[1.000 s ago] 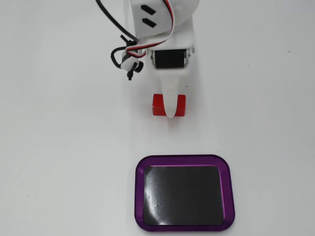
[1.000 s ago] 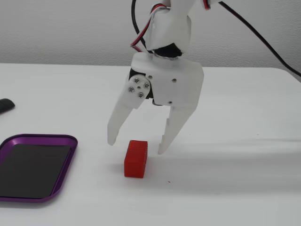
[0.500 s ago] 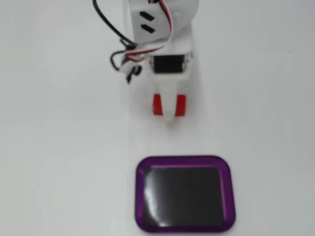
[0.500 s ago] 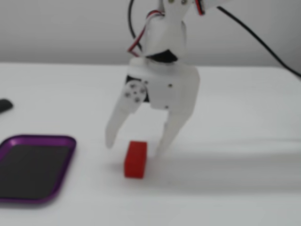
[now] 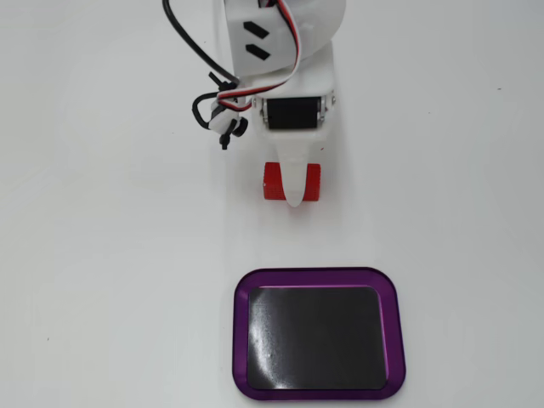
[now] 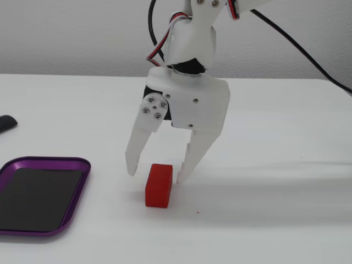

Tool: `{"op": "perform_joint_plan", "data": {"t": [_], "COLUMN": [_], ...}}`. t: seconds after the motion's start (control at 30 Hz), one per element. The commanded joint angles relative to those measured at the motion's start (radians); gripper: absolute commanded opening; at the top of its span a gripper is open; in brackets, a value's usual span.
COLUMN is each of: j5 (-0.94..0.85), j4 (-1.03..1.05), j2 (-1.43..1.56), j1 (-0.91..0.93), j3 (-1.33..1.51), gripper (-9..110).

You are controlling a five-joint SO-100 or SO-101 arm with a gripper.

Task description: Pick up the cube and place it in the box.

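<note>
The red cube (image 5: pixel 273 181) (image 6: pixel 159 186) lies on the white table, a short way from the box. The box (image 5: pixel 240 340) (image 6: pixel 49 163), purple-rimmed with a black inside, holds nothing. My white gripper (image 5: pixel 293 180) (image 6: pixel 156 175) hangs open over the cube, one finger on each side of it. In a fixed view, the right fingertip (image 6: pixel 181 177) stands close against the cube's upper right edge, and the left fingertip (image 6: pixel 132 169) hangs apart from it on the box's side. In the other fixed view, a finger (image 5: pixel 293 195) covers the cube's middle.
Black and red cables (image 5: pixel 217 106) loop off the arm beside the gripper. A small dark object (image 6: pixel 5 123) lies at the left edge of the table. A pale wall runs behind the table.
The gripper has come down a little and shifted slightly toward the box, bringing its fingers closer around the cube. The cube and box have not moved.
</note>
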Motion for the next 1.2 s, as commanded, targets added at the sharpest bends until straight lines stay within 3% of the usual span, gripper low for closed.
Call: {"op": "perform_joint_plan", "data": {"t": [0.0,0.37,0.43,0.53,0.63,0.87,1.17], "j5": [-0.008,-0.008,-0.011,-0.009,-0.011,-0.012,-0.164], "j4": [-0.011,-0.112,-0.112,-0.107,-0.114,-0.118,-0.451], "j2": [0.006,0.008,0.008,0.008,0.015,0.018,0.003], "j1": [-0.002,-0.003,-0.003,-0.003,0.002,0.003,-0.003], "j3": [-0.005,0.100,0.098,0.094,0.089,-0.143,-0.327], "gripper": [20,19,15,-1,-1,-1,-1]}}
